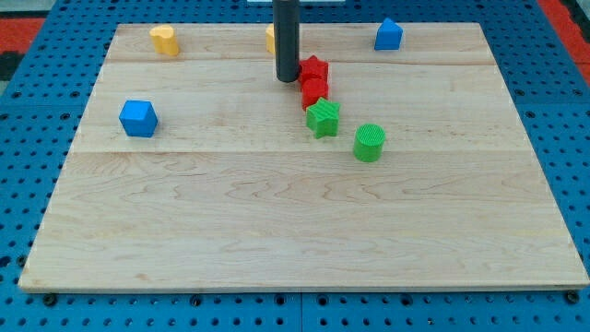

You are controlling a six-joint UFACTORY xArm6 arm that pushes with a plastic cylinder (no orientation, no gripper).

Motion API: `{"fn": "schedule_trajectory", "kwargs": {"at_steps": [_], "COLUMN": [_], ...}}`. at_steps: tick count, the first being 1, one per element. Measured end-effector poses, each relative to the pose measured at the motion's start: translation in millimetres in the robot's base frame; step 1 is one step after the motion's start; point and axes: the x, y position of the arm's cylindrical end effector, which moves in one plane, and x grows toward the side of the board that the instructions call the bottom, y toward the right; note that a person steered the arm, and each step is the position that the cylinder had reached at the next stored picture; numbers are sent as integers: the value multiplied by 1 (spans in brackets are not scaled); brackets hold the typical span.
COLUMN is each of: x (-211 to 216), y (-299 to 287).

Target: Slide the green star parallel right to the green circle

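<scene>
The green star (323, 118) lies near the middle of the wooden board (277, 221). The green circle (370, 143) stands just below and to the right of it, a small gap apart. My tip (288, 79) rests on the board up and to the left of the green star. It is right beside a red star (315, 68). A second red block (314, 91) sits between the red star and the green star, touching the green star's top.
A blue cube (138, 118) sits at the view's left. A yellow heart (164, 40) is at the top left. A yellow block (271, 38) is partly hidden behind the rod. A blue block (388, 35) is at the top right.
</scene>
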Motion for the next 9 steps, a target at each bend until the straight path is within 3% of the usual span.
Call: {"fn": "schedule_trajectory", "kwargs": {"at_steps": [1, 2, 3, 4, 9], "x": [17, 71, 64, 42, 24], "y": [-33, -94, -128, -90, -90]}}
